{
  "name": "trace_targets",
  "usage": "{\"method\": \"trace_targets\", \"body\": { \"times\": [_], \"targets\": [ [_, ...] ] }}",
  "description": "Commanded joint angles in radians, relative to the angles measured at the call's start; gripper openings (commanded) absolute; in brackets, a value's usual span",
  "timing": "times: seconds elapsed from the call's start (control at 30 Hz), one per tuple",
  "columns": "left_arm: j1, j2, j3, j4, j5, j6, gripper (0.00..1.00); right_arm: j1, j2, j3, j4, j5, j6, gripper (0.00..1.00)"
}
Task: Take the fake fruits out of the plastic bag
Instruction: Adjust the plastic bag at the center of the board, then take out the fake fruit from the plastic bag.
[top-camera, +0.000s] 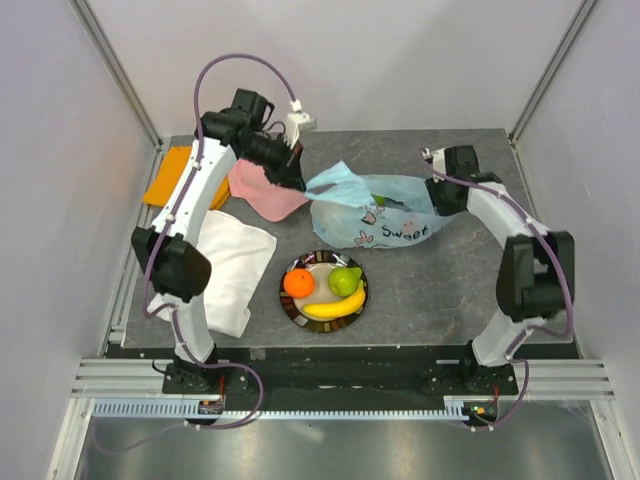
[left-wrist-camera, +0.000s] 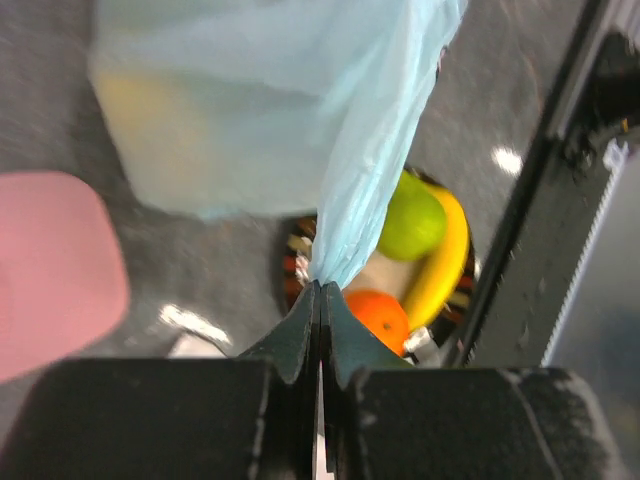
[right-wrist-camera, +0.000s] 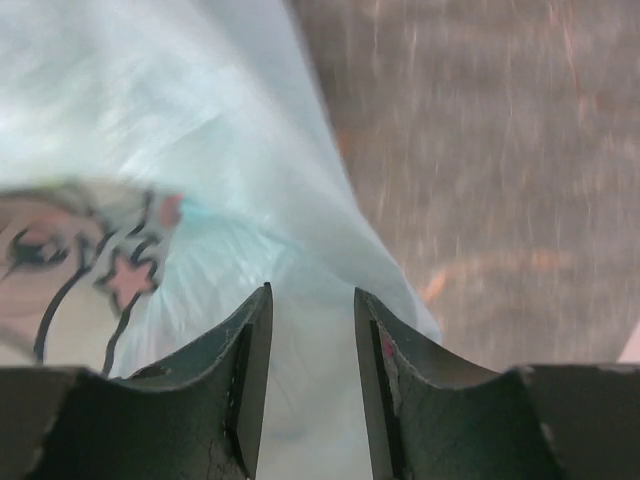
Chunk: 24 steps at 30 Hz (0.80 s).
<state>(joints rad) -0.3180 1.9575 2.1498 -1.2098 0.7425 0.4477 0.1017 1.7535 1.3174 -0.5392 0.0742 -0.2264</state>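
Hands check: your left hand (left-wrist-camera: 320, 292) is clenched on the thin light-blue plastic bag (top-camera: 378, 216); your right hand (right-wrist-camera: 312, 305) is released, jaws apart over it.

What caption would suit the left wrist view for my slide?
Left end effector shut on the plastic bag, plate of fake fruits behind.

Top external: high over the near edge, facing down on the whole dark grey table (top-camera: 430, 290).
Left wrist: close, looking down past the thin light-blue plastic bag (left-wrist-camera: 270, 100) to the round dark-rimmed plate (left-wrist-camera: 293, 262).
Right wrist: nearest (blurred), against the bag (right-wrist-camera: 150, 130).
Shared: bag (top-camera: 375, 215) in all three; plate (top-camera: 290, 310) in two.
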Motion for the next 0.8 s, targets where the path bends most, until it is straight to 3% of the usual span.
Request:
{"method": "trace_targets", "body": {
  "times": [0.0, 0.13, 0.17, 0.43, 0.63, 0.73, 0.77],
  "targets": [
    [-0.010, -0.155, -0.230, -0.206, -0.029, 0.228, 0.02, 0.018, -0.254, -0.179, -0.047, -0.043, 0.042, 0.48],
    [-0.012, -0.186, -0.308, -0.292, -0.182, 0.336, 0.02, 0.018, -0.313, -0.254, -0.059, -0.170, 0.042, 0.54],
    [-0.012, -0.181, -0.297, -0.300, -0.187, 0.338, 0.02, 0.018, -0.312, -0.235, -0.053, -0.263, 0.042, 0.54],
    [-0.072, -0.101, -0.159, -0.315, -0.172, 0.293, 0.02, 0.134, -0.097, -0.011, -0.048, -0.453, -0.011, 0.51],
    [-0.081, -0.092, -0.140, -0.292, -0.137, 0.269, 0.01, 0.182, 0.087, 0.161, -0.019, -0.441, 0.057, 0.53],
    [-0.082, -0.091, -0.140, -0.286, -0.124, 0.260, 0.02, 0.185, 0.132, 0.204, 0.028, -0.311, 0.107, 0.63],
    [-0.082, -0.094, -0.145, -0.283, -0.123, 0.258, 0.02, 0.185, 0.139, 0.218, 0.038, -0.257, 0.140, 0.70]
  ]
}}
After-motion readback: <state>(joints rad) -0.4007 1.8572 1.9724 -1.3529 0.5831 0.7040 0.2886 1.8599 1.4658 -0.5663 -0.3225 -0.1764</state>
